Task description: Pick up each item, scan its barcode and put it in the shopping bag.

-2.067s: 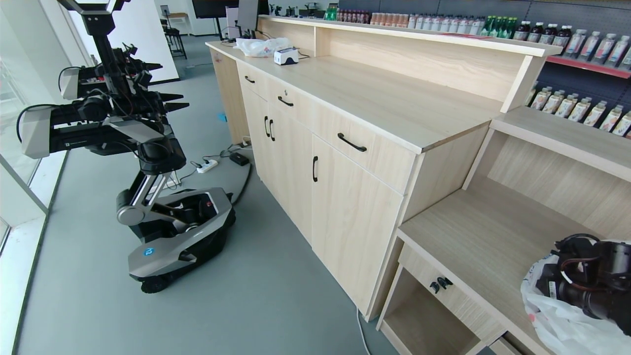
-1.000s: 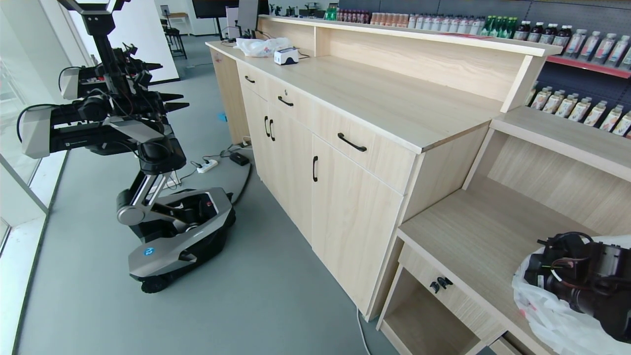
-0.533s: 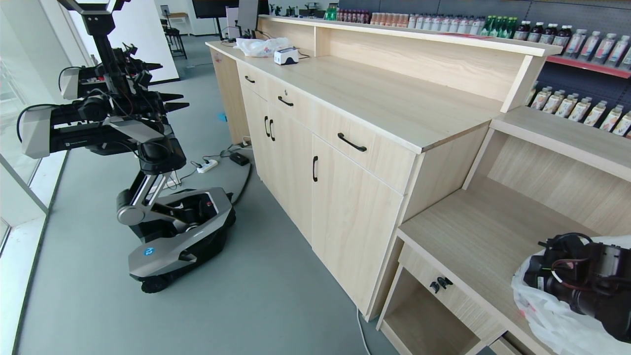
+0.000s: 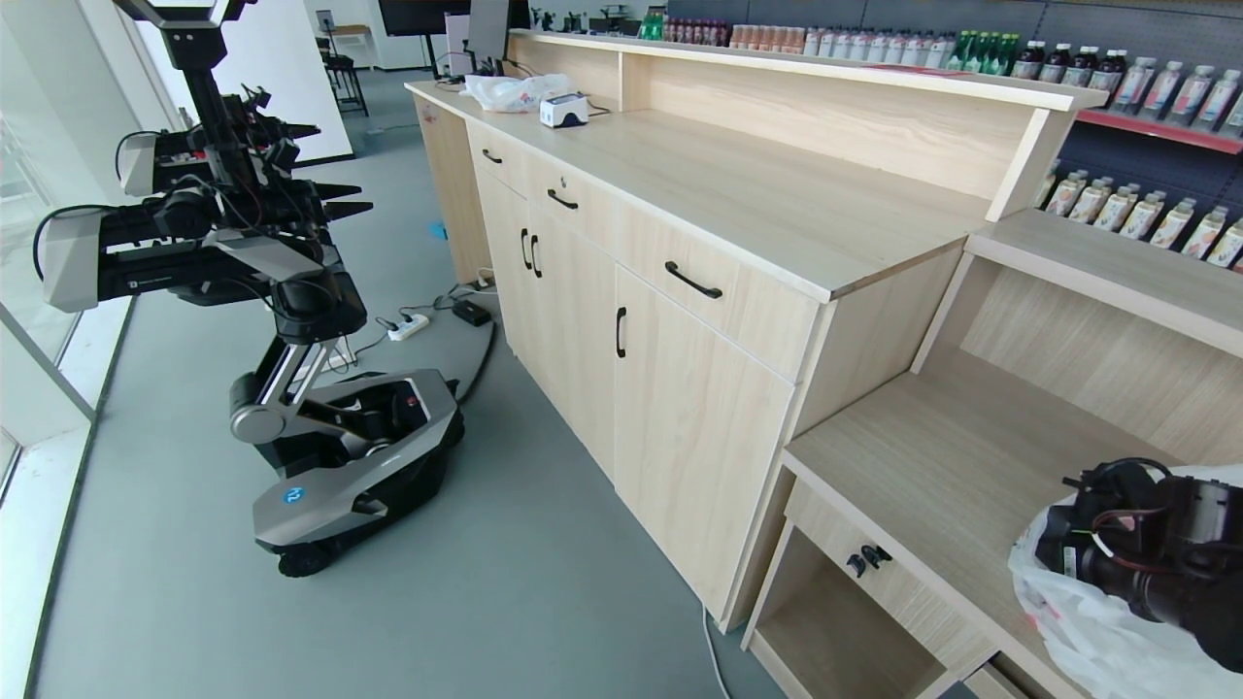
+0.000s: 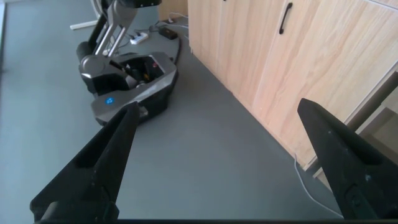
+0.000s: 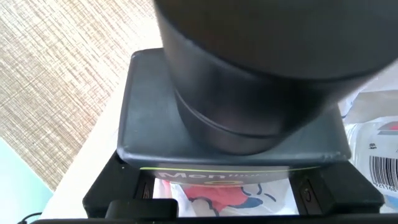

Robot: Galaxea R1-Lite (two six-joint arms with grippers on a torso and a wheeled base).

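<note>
A white plastic shopping bag (image 4: 1092,636) sits on the low light-wood desk (image 4: 932,456) at the robot's right. The right arm (image 4: 1156,563) reaches into the bag's mouth, its end buried in the plastic; I cannot tell whether it grips anything. In the right wrist view a dark grey box-shaped item (image 6: 230,134) lies beneath a blurred dark rounded shape, with white plastic printed in red below it and a barcode label (image 6: 382,165) at the edge. The left gripper (image 5: 219,107) hangs over the grey floor (image 5: 205,143) beside the cabinet doors, its black fingers (image 5: 106,162) spread wide and holding nothing. A second grey wheeled robot (image 4: 320,456) stands on the floor to the left of the long light-wood desk (image 4: 777,194).
</note>
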